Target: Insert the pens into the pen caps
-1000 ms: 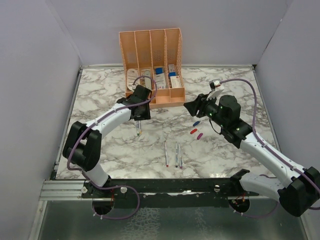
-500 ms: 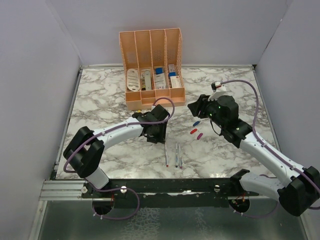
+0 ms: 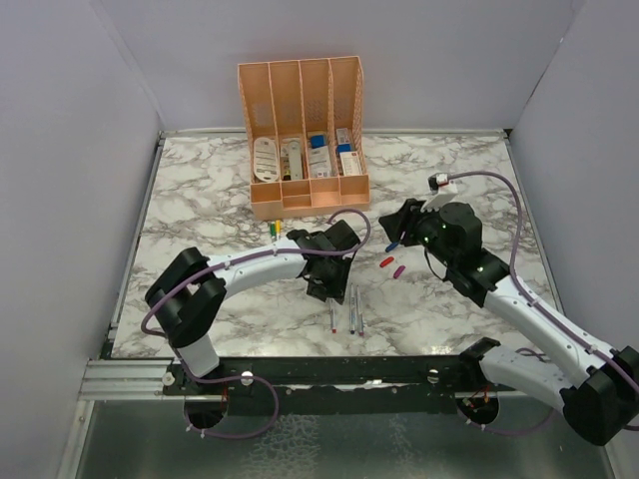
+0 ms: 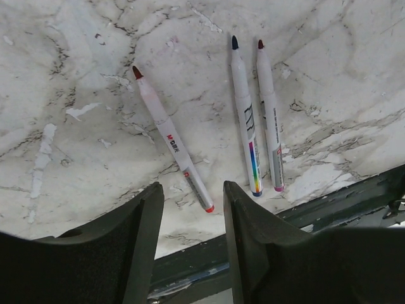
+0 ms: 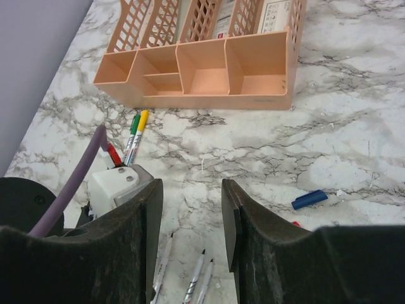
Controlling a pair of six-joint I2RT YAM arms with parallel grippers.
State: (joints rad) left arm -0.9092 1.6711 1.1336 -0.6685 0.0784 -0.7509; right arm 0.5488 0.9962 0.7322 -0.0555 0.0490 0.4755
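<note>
Three uncapped grey-white pens lie side by side near the front edge: a red-tipped one (image 4: 169, 142) (image 3: 331, 314), a dark-blue-tipped one (image 4: 245, 120) (image 3: 351, 309) and a magenta-tipped one (image 4: 269, 117) (image 3: 360, 313). My left gripper (image 3: 327, 287) (image 4: 193, 209) hovers open and empty just above and left of them, jaws astride the red pen's rear end. A blue cap (image 3: 391, 244) (image 5: 310, 199), a red cap (image 3: 385, 261) and a magenta cap (image 3: 398, 270) lie to the right. My right gripper (image 3: 384, 217) (image 5: 192, 215) is open and empty above the table behind the caps.
Two pens with a green cap (image 5: 131, 134) and a yellow cap (image 5: 140, 130) lie together left of centre (image 3: 275, 230). The peach organizer (image 3: 305, 195) (image 5: 202, 76) with boxed items stands at the back. The black front rail (image 4: 316, 209) runs just past the pens.
My left arm swung from in front of the organizer rightward and nearer, ending over the three pens. The green- and yellow-capped pens stay behind at left. My right gripper shifted slightly nearer.
</note>
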